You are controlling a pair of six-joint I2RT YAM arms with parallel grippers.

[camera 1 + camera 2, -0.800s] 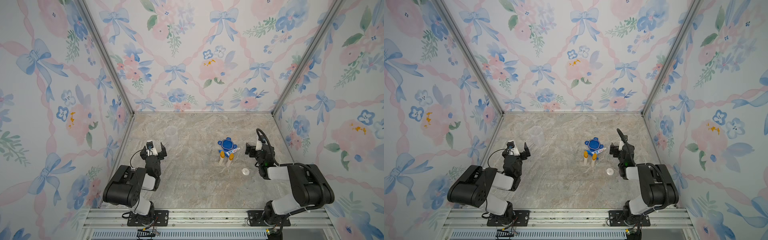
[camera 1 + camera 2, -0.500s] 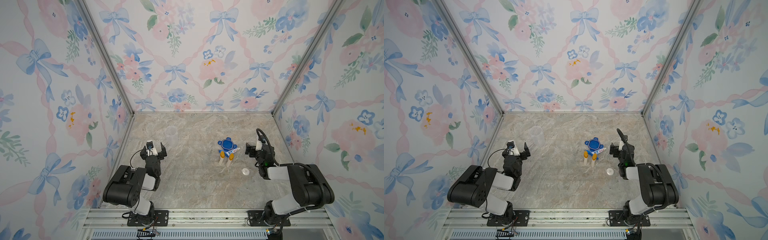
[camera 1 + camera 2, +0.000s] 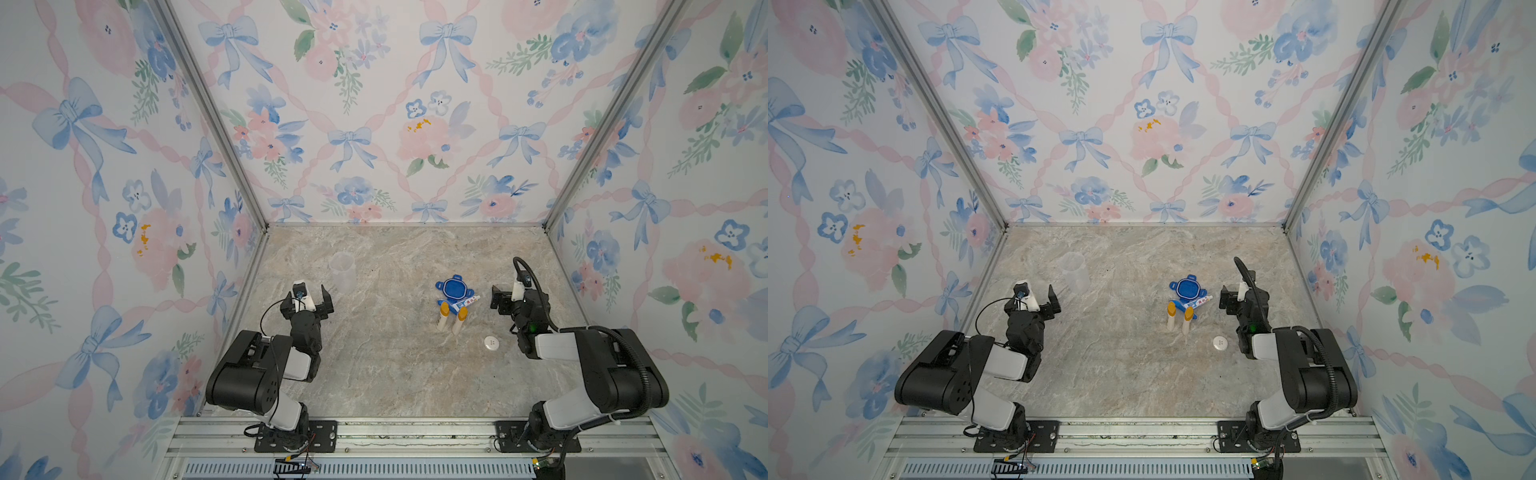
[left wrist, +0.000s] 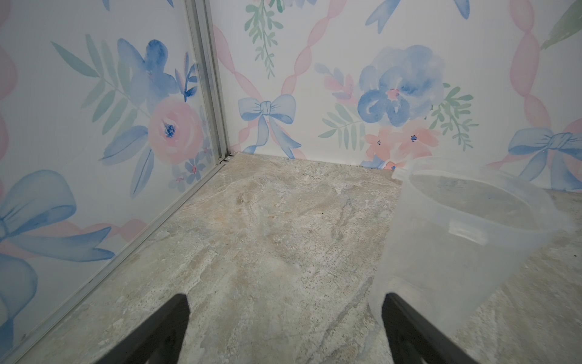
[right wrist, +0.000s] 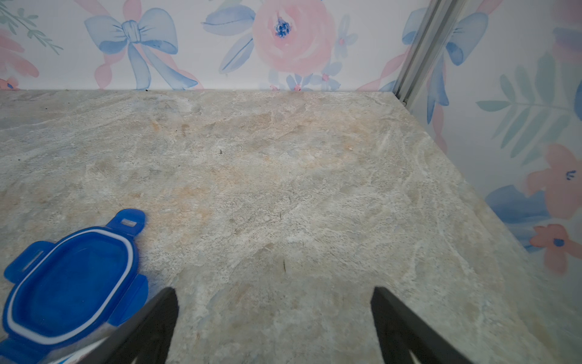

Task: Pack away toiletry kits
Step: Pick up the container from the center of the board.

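**Both end effectors spread, kit loose on the table**

Nearest the front edge, toward the right side, lies the small round white disc (image 3: 491,343). Just beyond stand-in pair two white tubes with orange caps (image 3: 443,315), the blue-red printed tube (image 3: 467,302) behind them, touching the blue clip lid (image 3: 452,287). The left end effector (image 3: 311,295) and right end effector (image 3: 505,296) are spread, empty. Farthest, near the left edge, the translucent cup (image 3: 343,271).

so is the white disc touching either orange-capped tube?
Apart. Both top views show bare table between the disc and the nearer orange-capped tube; the disc lies alone.
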